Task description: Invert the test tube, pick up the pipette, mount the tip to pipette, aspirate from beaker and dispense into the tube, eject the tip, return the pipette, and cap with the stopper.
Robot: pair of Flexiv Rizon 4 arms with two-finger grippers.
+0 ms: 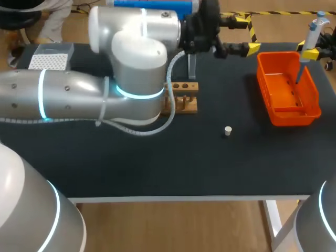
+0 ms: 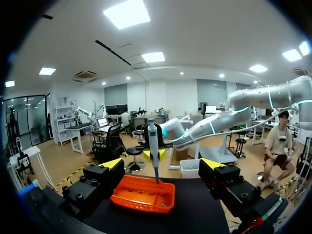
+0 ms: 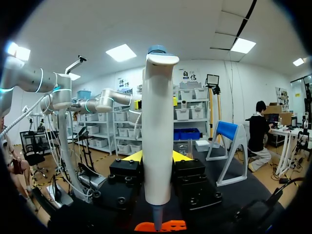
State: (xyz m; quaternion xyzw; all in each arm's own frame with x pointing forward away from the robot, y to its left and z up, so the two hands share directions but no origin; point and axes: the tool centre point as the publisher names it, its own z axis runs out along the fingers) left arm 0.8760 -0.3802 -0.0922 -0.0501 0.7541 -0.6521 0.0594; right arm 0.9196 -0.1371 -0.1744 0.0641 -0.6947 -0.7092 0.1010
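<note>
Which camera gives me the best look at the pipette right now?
Left wrist view: the whole pipette, lower end at the orange bin. Right wrist view shows only its body close up; head view shows it small, at the edge.

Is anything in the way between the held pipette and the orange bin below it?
Nothing visible does. The right gripper holds the pipette above the orange bin, only open air between them.

Left end effector (image 1: pixel 245 35) spread wide; right end effector (image 1: pixel 310 53) apparently clamped.

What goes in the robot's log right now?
left gripper open | right gripper shut on pipette | pipette over orange bin
</note>
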